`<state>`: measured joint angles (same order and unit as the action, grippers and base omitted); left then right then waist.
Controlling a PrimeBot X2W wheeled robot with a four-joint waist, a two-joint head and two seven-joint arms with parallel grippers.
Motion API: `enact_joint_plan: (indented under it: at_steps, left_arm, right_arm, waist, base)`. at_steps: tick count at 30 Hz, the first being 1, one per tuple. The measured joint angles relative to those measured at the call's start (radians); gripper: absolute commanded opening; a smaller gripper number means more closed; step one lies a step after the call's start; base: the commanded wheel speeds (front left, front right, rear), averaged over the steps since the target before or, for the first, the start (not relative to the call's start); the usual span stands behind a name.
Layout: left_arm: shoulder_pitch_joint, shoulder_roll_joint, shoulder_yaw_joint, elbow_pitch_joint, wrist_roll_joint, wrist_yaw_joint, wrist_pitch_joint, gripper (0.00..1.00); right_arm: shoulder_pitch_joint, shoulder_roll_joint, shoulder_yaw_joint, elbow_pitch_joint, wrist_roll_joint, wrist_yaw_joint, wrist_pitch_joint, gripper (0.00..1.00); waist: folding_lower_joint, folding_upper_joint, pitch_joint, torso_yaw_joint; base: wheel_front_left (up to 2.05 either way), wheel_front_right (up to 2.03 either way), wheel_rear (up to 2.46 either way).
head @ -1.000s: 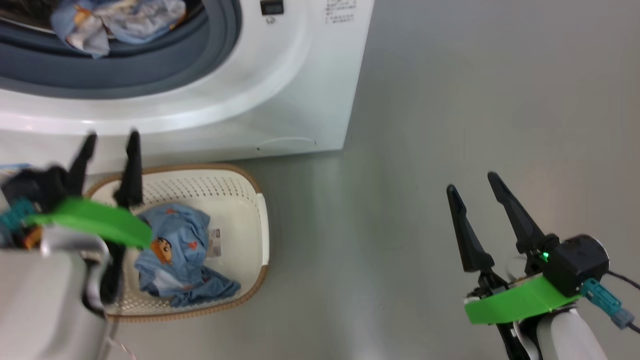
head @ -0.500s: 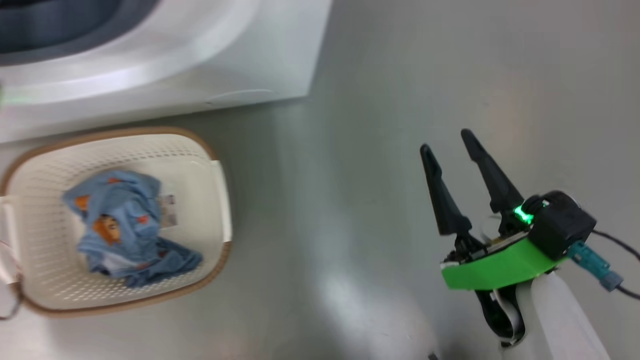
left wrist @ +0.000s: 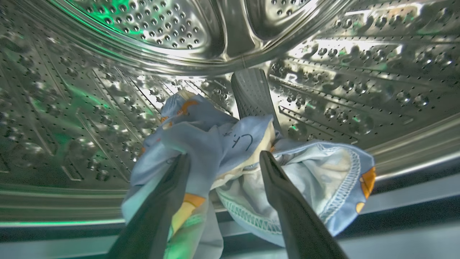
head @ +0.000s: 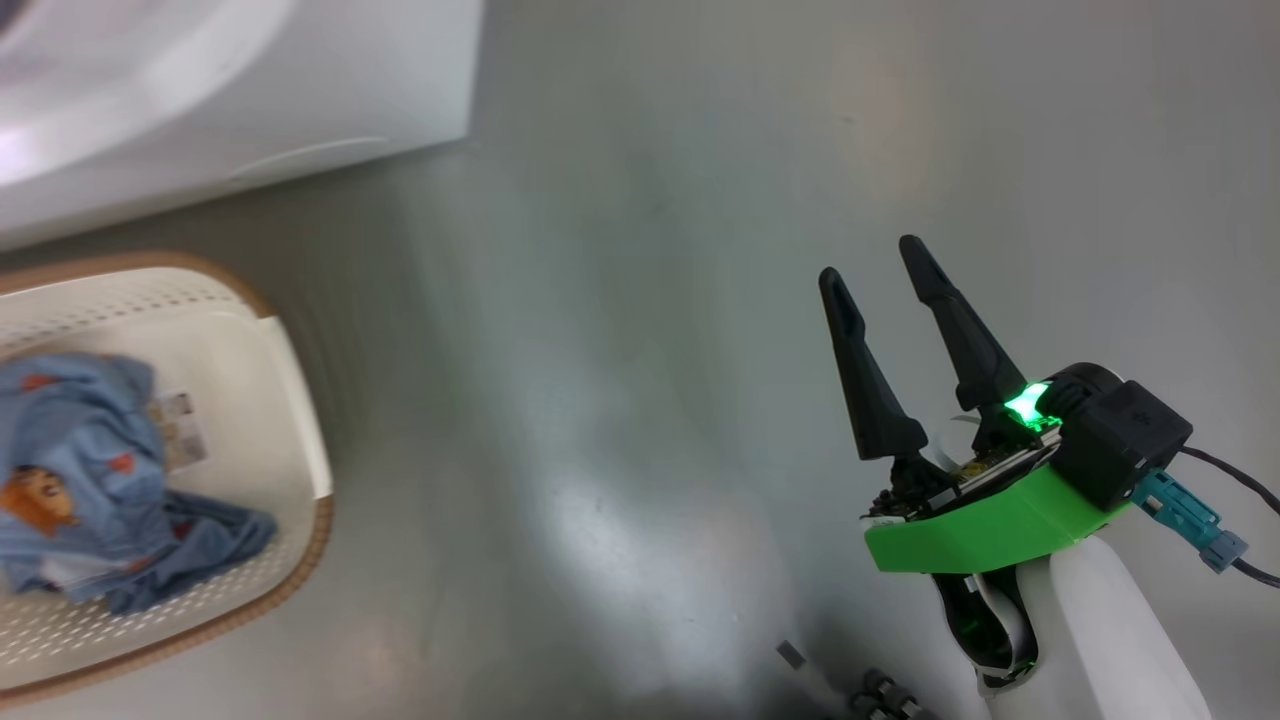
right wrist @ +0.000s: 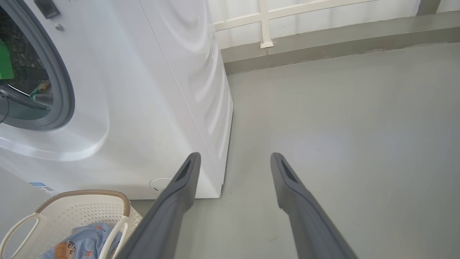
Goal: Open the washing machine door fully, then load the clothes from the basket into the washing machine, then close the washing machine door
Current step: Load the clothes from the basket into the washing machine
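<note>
1. Since a second ago, a swing of the head camera to the right: basket [head: 297, 400] and washing machine [head: 250, 90] now pushed toward the left edge of the frame, by the camera's turn and not by any shift of their own. Left gripper [left wrist: 224, 154], then at lower left above the basket, now deep in the drum [left wrist: 143, 36].
2. Far left of the head view: remaining clothes [head: 90, 480] heaped in the basket, at its middle. Likely light, limp and soft, not fragile, but prone to drape, trail and snag on the perforated wall. Best taken at the bunched top of the heap, with a deep pinch into a fold and not at a loose hem.
3. Left wrist view, centre: jaws spread wide, both fingers in front of a blue garment [left wrist: 323, 172] lying low in the drum, near its front edge. No grip on the cloth; contact with the fingers impossible to tell. Right-hand flap seemingly lapping over the front edge, so possibly in need of a push further in before door closing.
4. Lower right of the head view: right gripper [head: 870, 260] parked over bare floor [head: 650, 300], jaws wide and empty, fingers pointing up the frame with a slight leftward lean, well apart from the basket.
</note>
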<state>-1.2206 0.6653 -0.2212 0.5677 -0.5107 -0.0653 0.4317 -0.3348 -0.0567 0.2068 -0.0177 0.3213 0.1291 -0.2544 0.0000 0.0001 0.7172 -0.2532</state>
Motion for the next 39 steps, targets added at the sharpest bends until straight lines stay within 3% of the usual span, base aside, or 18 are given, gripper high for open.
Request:
enact_joint_plan:
  at_steps: [11,12,13,14,15,21,24,31,39]
  left_arm:
    - [-0.064,0.026,-0.003,0.049,-0.012,0.036,0.208,1.00]
    - [-0.064,0.026,-0.005,0.044,-0.013,0.044,0.221,0.80]
    - [-0.066,0.027,-0.006,0.040,-0.013,0.048,0.237,0.44]
    - [-0.070,0.029,-0.008,0.035,-0.013,0.053,0.251,0.16]
    - [-0.075,0.031,-0.009,0.029,-0.013,0.053,0.256,0.00]
    - [-0.081,0.033,-0.011,-0.017,-0.013,0.066,0.259,0.00]
    - [-0.088,0.034,-0.005,-0.040,-0.013,0.080,0.211,0.00]
    - [-0.153,0.048,0.032,-0.043,0.037,0.120,-0.009,0.00]
    - [-0.229,0.078,0.036,0.014,0.149,0.164,-0.330,0.00]
  right_arm:
    - [-0.015,0.003,0.010,-0.004,0.007,0.000,0.000,1.00]
    - [-0.015,0.003,0.010,-0.005,0.007,0.000,0.000,1.00]
    - [-0.015,0.003,0.010,-0.005,0.007,0.000,0.000,1.00]
    - [-0.015,0.003,0.010,-0.006,0.008,0.000,0.000,1.00]
    - [-0.015,0.004,0.010,-0.007,0.010,0.000,0.000,1.00]
    - [-0.024,0.004,0.011,-0.013,0.034,0.000,0.000,1.00]
    - [-0.027,0.004,0.014,-0.015,0.034,0.000,0.000,1.00]
    - [-0.040,0.005,0.031,-0.025,0.047,0.000,0.000,1.00]
    - [-0.061,0.005,0.041,-0.033,0.061,0.000,0.000,1.00]
  waist:
    - [0.0000,0.0000,0.049,-0.060]
    - [0.0000,0.0000,0.051,-0.061]
    - [0.0000,0.0000,0.053,-0.061]
    - [0.0000,0.0000,0.055,-0.061]
    - [0.0000,0.0000,0.057,-0.061]
    - [0.0000,0.0000,0.066,-0.059]
    - [0.0000,0.0000,0.072,-0.058]
    - [0.0000,0.0000,0.097,-0.073]
    - [0.0000,0.0000,0.133,-0.105]
  base:
    - [0.00,0.00,0.00]
    - [0.00,0.00,0.00]
    - [0.00,0.00,0.00]
    - [0.00,0.00,0.00]
    - [0.00,0.00,0.00]
    - [0.00,0.00,0.00]
    - [0.00,0.00,0.00]
    - [0.00,0.00,0.00]
    - [0.00,0.00,0.00]
